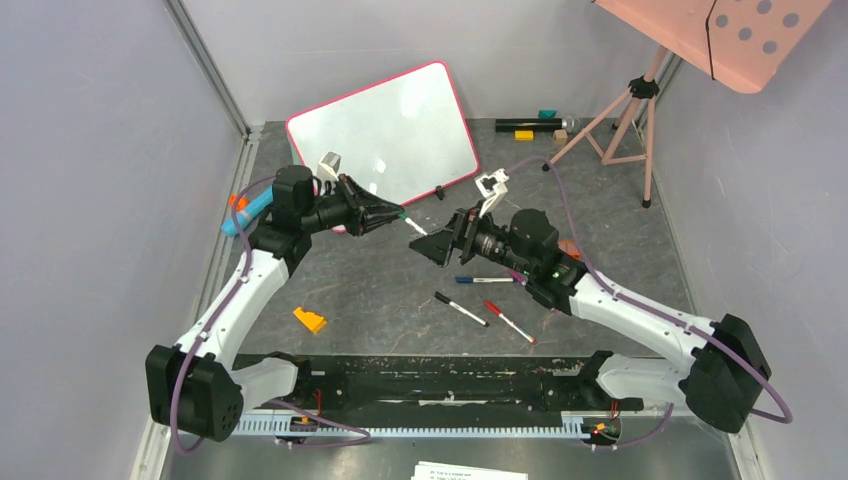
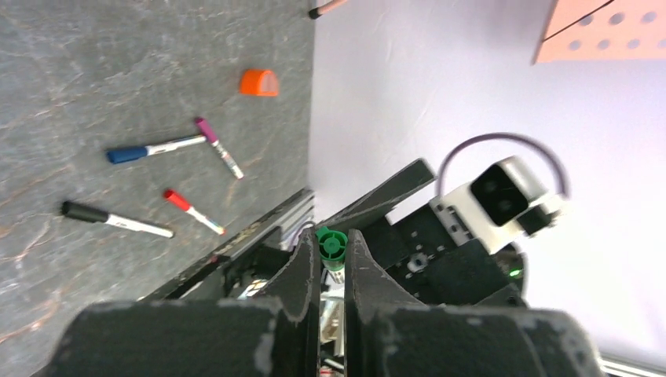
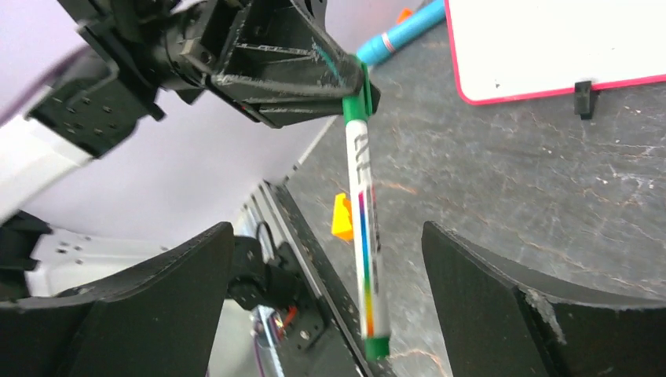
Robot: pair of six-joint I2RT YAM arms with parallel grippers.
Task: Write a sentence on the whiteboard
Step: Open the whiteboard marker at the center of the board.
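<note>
The whiteboard (image 1: 385,128) with a pink-red rim lies tilted at the back centre, and its corner shows in the right wrist view (image 3: 550,39). Its surface looks blank; no sentence shows. My left gripper (image 1: 398,214) is shut on the cap end of a green marker (image 1: 415,226), in front of the board's near edge. In the left wrist view the green cap (image 2: 331,245) sits between the fingers. My right gripper (image 1: 425,243) is open, one finger on each side of the marker's (image 3: 364,228) free end, not touching it.
Blue (image 1: 483,280), black (image 1: 461,309) and red (image 1: 510,322) markers lie on the table in front of the right gripper. An orange wedge (image 1: 310,320) lies front left. A thick blue marker (image 1: 247,213) lies at the left. A tripod (image 1: 625,115) carries a pink dotted panel (image 1: 720,30) at the back right.
</note>
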